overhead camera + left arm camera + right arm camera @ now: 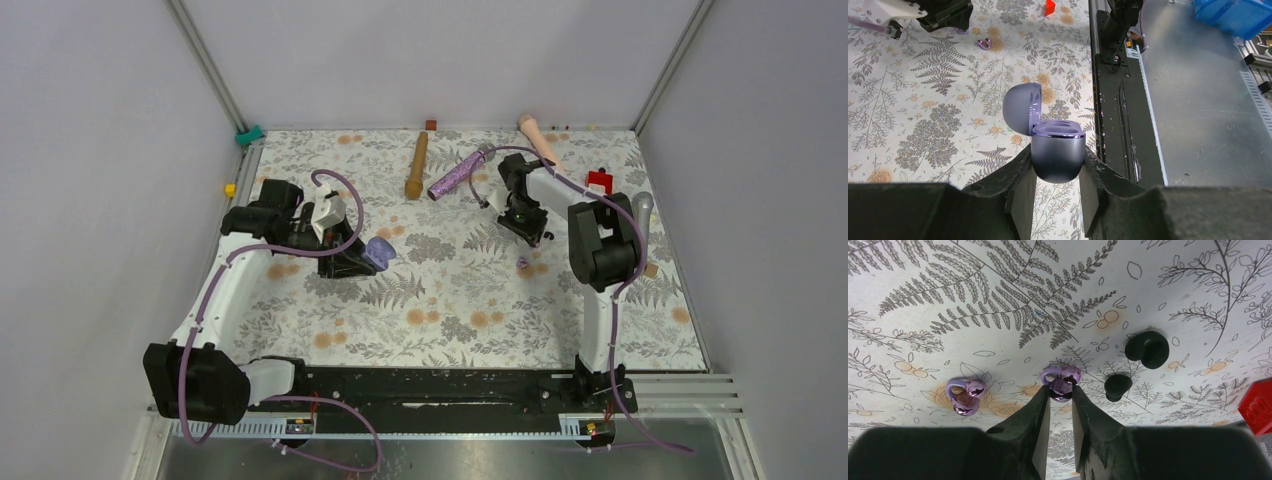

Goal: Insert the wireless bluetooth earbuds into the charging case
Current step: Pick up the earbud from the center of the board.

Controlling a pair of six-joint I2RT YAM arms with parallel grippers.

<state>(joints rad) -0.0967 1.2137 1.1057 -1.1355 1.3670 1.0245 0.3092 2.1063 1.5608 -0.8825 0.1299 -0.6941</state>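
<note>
Lilac earbud [1062, 382]: your right end effector [1060, 390] pinches it on the bench [998, 290]. Its twin [964, 396] lies just beside, loose; two black buds [1147, 348] sit beyond. Your left end effector [1058, 152] clamps the charging case [1057, 165], lid tipped open, well apart from the buds.

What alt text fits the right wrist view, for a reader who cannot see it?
The right gripper straddles a purple earbud on the fern-printed table, jaws close on either side; a grip cannot be confirmed. A second purple earbud lies at picture left, two black earbuds at picture right, a red block at the right edge.
</note>
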